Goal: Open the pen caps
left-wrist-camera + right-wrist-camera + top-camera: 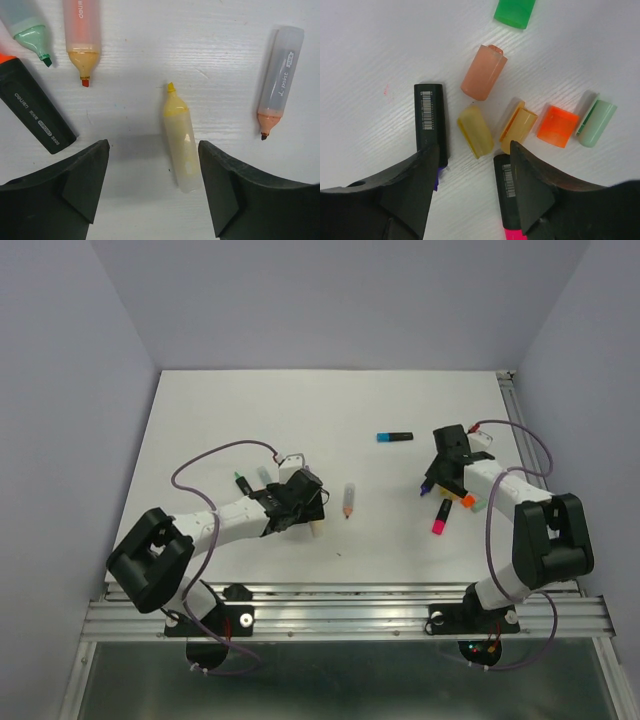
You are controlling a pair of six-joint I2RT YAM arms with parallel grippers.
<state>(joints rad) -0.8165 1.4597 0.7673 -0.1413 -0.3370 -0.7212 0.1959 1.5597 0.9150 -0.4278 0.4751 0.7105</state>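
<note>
Loose caps lie off their pens in the right wrist view: green (515, 12), salmon (484, 72), yellow (476, 131), amber (519, 125), orange (558, 126) and mint (596, 123). My right gripper (475, 185) is open and empty above them, between a purple-capped black highlighter (431, 120) and a pink-capped one (509, 190). A blue-capped highlighter (394, 437) lies apart on the table. My left gripper (154, 185) is open and empty, and an uncapped yellow highlighter (179, 145) lies just inside its right finger.
In the left wrist view, uncapped mint (27, 30), orange (82, 35) and peach (277, 85) highlighters and a black body (32, 110) lie around the gripper. The white table (250, 410) ends at grey walls at the back and sides.
</note>
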